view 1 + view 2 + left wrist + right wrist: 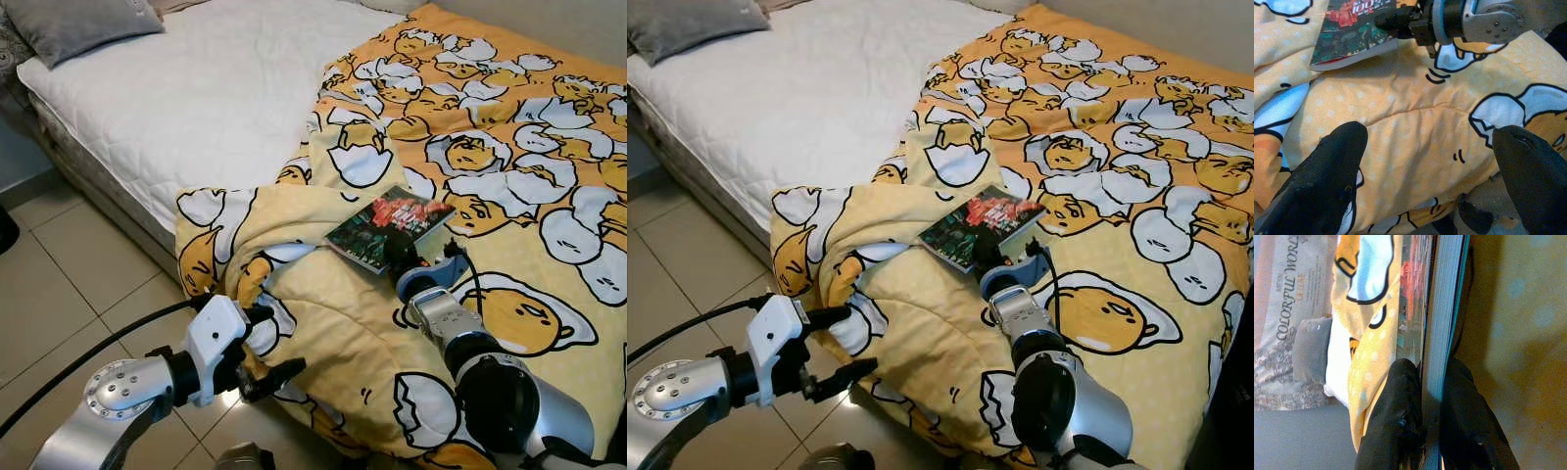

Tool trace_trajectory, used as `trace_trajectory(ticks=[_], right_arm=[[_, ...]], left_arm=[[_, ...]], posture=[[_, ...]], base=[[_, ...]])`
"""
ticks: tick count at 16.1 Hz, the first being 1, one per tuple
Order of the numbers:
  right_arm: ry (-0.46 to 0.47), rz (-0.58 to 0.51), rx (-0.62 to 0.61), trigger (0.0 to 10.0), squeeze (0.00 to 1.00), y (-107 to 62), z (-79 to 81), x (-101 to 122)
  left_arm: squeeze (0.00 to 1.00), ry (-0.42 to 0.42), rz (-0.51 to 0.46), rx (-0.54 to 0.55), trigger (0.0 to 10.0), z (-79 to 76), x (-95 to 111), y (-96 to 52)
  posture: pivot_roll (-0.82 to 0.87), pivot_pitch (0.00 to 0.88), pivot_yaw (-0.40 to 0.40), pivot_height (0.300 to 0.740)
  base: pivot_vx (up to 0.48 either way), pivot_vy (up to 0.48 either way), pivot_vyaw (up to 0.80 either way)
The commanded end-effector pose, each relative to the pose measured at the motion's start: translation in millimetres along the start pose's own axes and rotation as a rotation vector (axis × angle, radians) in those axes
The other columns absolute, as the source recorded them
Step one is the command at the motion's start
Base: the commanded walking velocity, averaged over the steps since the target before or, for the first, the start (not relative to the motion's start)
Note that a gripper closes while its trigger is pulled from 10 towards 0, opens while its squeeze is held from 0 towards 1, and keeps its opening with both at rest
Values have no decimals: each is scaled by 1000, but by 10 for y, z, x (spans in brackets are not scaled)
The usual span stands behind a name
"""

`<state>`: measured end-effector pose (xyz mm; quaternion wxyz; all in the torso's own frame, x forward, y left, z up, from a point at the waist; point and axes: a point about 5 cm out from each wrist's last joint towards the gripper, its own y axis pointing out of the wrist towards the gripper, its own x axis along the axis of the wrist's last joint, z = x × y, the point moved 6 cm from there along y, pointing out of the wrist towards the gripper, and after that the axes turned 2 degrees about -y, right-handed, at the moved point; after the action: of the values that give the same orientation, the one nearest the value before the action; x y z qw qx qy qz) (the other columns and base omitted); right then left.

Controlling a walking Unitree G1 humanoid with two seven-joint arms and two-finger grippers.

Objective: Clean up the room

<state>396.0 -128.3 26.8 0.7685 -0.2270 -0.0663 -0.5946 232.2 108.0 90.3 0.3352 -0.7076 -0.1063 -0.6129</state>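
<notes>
A dark book (pixel 390 225) with a red and green cover lies on the yellow egg-print blanket (pixel 509 176) spread over the bed. My right gripper (pixel 400 255) is shut on the book's near edge; in the right wrist view its black fingers (pixel 1400 426) clamp the book's page block (pixel 1442 323) from both sides. My left gripper (pixel 266 345) is open, raised by the blanket's hanging front fold. In the left wrist view its two fingertips (pixel 1327 176) stand wide apart before the blanket (pixel 1415 142), with the book (pixel 1349 29) and the right gripper beyond.
The bare white mattress (pixel 196 98) takes up the bed's left half, with a grey pillow (pixel 78 24) at its far corner. Beige floor tiles (pixel 59 284) run along the bed's left side. A black cable (pixel 98 352) trails from my left arm.
</notes>
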Motion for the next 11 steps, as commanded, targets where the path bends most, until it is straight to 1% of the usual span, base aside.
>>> trace_trajectory(ticks=[1, 2, 3, 4, 5, 6, 7, 8, 9, 10, 11], right_arm=[[-49, -16, 50, 0, 0, -12, 53, 90], [-129, -26, 88, 0, 0, -48, 70, 137], [-209, -47, 100, 0, 0, -84, 84, 186], [-445, -122, 108, 0, 0, -219, 207, 305], [-559, -169, 128, 0, 0, -312, 336, 334], [-562, -196, 123, 0, 0, -372, 384, 366], [-629, -253, 98, 0, 0, -536, 470, 437], [-777, -314, 69, 3137, 0, -694, 559, 494], [-930, -328, 39, 10000, 0, -768, 594, 496], [-998, -325, 20, 10000, 0, -786, 593, 490], [-1009, -361, -51, 10000, 0, -880, 517, 500]], left_arm=[[1000, -6, -9, 42, 10000, 73, -17, -12], [1000, -21, -39, 91, 10000, 143, -11, -1], [1000, -31, -50, 145, 10000, 224, -29, 5], [1000, 1, -90, 331, 10000, 477, 49, -20], [1000, 13, -113, 436, 10000, 626, 93, -46], [973, 4, -122, 463, 10000, 684, 114, -48], [867, 9, -146, 510, 10000, 788, 176, -51], [820, 45, -142, 566, 10000, 877, 205, -67], [745, 54, -129, 610, 10000, 931, 199, -75], [745, 50, -123, 626, 10000, 949, 189, -77], [482, 43, -146, 658, 10000, 978, 208, -59]], posture=[[45, 0, -19, 740], [18, 0, -4, 740], [-2, 0, 7, 740], [-41, 0, 32, 740], [-60, 0, 41, 740], [-66, 0, 44, 740], [-79, 0, 48, 740], [-86, 0, 45, 740], [-89, 0, 41, 740], [-89, 0, 40, 740], [-100, 0, 39, 740]], base=[[0, 0, 0], [0, 0, 0], [0, 0, 0], [0, 0, 0], [0, 0, 0], [0, 0, 0], [0, 0, 0], [0, 0, 0], [0, 0, 0], [0, 0, 0], [0, 0, 0]])
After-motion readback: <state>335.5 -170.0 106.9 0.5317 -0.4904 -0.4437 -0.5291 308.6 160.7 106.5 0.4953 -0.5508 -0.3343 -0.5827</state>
